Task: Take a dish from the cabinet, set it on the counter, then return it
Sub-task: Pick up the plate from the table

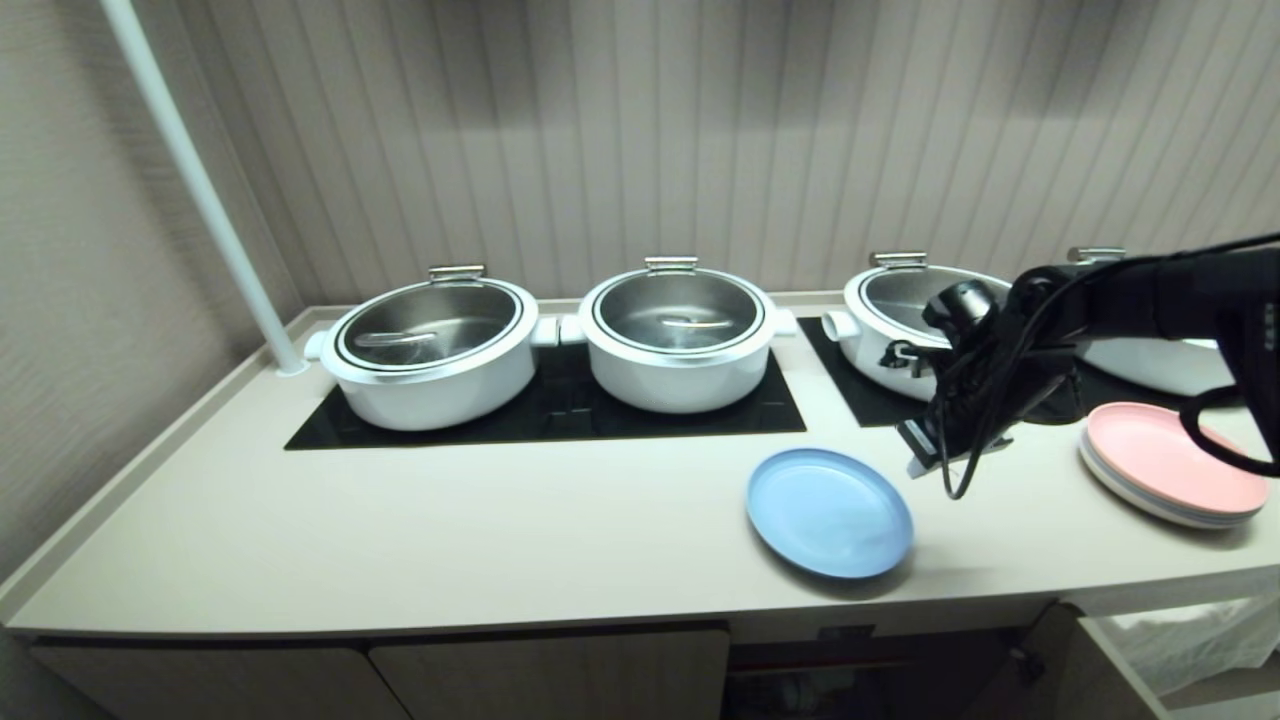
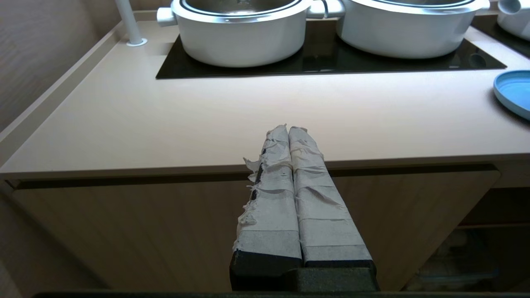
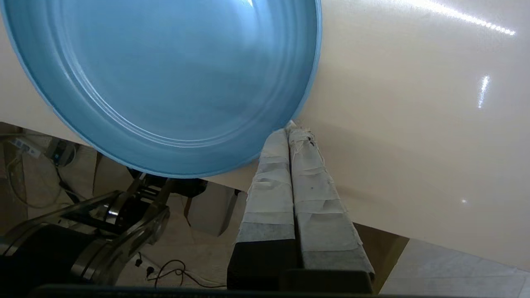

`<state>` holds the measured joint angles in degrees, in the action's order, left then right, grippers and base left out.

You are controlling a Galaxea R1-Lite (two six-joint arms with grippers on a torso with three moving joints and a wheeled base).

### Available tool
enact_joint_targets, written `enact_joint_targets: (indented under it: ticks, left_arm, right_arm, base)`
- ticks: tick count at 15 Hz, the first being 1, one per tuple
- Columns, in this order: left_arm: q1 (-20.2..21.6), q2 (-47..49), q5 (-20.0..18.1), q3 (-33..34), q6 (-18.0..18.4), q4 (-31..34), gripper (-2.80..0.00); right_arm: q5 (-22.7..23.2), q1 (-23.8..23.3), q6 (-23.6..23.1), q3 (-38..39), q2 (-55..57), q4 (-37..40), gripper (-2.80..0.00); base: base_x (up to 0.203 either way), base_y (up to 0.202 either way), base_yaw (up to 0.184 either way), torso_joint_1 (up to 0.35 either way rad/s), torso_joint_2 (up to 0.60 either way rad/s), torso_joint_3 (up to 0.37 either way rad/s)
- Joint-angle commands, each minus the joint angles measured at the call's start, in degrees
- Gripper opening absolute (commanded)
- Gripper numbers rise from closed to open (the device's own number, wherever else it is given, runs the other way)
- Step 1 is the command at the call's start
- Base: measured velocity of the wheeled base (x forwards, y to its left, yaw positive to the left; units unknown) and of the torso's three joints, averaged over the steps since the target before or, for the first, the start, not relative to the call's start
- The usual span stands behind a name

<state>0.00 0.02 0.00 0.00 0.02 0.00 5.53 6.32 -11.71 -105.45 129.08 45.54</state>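
The light-blue dish (image 1: pixel 828 512) lies flat on the cream counter (image 1: pixel 450 530), close to its front edge. My right gripper (image 1: pixel 918 462) hangs just to the right of the dish and a little above the counter, shut and empty. In the right wrist view its taped fingertips (image 3: pixel 292 129) sit beside the rim of the dish (image 3: pixel 165 82) over the counter (image 3: pixel 414 124). My left gripper (image 2: pixel 287 129) is parked low in front of the cabinet door (image 2: pixel 145 227), shut with nothing in it. The dish's edge (image 2: pixel 515 93) shows at the far right there. The cabinet (image 1: pixel 550 675) stands under the counter.
Several white lidded pots (image 1: pixel 430 350) (image 1: pixel 675 335) stand on black cooktop panels (image 1: pixel 560 415) at the back. A plate stack topped with pink (image 1: pixel 1170 465) sits at the right, next to my right arm. A white pole (image 1: pixel 200 190) rises at the back left corner.
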Motion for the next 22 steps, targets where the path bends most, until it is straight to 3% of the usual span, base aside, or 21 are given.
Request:
enact_joint_targets:
  ticks: [1,5,9,10,22]
  left_arm:
    - [0.0,0.0,0.0,0.0,0.0,0.0,-2.80]
    - [0.0,0.0,0.0,0.0,0.0,0.0,-2.80]
    - [0.0,0.0,0.0,0.0,0.0,0.0,-2.80]
    - [0.0,0.0,0.0,0.0,0.0,0.0,-2.80]
    - [0.0,0.0,0.1,0.0,0.0,0.0,-2.80]
  right_arm:
    - [0.0,-0.6,-0.1,-0.8,1.4,0.8,-2.80]
    - [-4.1,-1.0,-0.1,-0.8,2.8,0.6,-2.80]
    - [-4.0,-1.0,-0.1,-0.7,3.3,0.4,-2.80]
    - [-4.0,-1.0,-0.1,-0.8,3.4,0.3,0.00]
    - [-4.0,0.8,4.6,-0.4,5.8,-3.6,0.00]
  base:
    - [0.000,0.000,0.000,0.000,0.00,0.000]
    - [0.000,0.000,0.000,0.000,0.00,0.000]
    - [0.000,0.000,0.000,0.000,0.00,0.000]
    - [0.000,0.000,0.000,0.000,0.00,0.000]
    - [0.000,0.000,0.000,0.000,0.00,0.000]
